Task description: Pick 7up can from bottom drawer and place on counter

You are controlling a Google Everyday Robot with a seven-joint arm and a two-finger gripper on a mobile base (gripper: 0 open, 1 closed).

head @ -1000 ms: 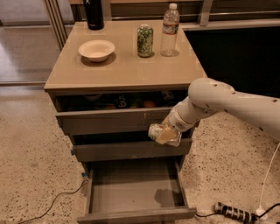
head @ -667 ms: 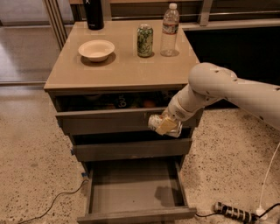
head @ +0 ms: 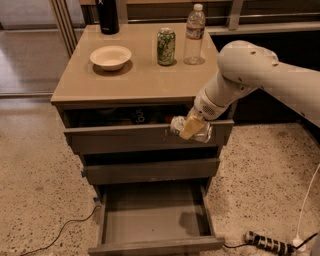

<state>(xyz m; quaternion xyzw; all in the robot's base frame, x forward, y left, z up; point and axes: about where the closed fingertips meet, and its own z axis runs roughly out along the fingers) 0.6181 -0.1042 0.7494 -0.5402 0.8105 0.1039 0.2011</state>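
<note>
**End effector grips 7up can in front of top drawer**

Nearest the camera, the bottom drawer [head: 150,217] stands pulled far out, its plain grey floor in view. A power strip [head: 270,243] lies on the speckled floor to its right, and a thin dark cable [head: 60,232] trails to its left. Above it, the middle drawer [head: 150,171] sits slightly out. The top drawer [head: 120,137] is ajar, with dark items inside that cannot be made out.

The end effector [head: 189,130] hangs in front of the right end of the top drawer's front. Its fingers are closed on the 7up can [head: 176,125]. The can lies on its side with one shiny end facing left. It is held in the air just below the near edge of the bench [head: 140,82] and well above the bottom drawer. The white arm [head: 245,75] reaches in from the right, over the bench's right near corner.

On the bench, a pale bowl [head: 110,56] sits to the left. A green can [head: 166,46] and a clear bottle [head: 194,35] stand side by side further back. A dark flask [head: 107,15] stands at the far left edge.
</note>
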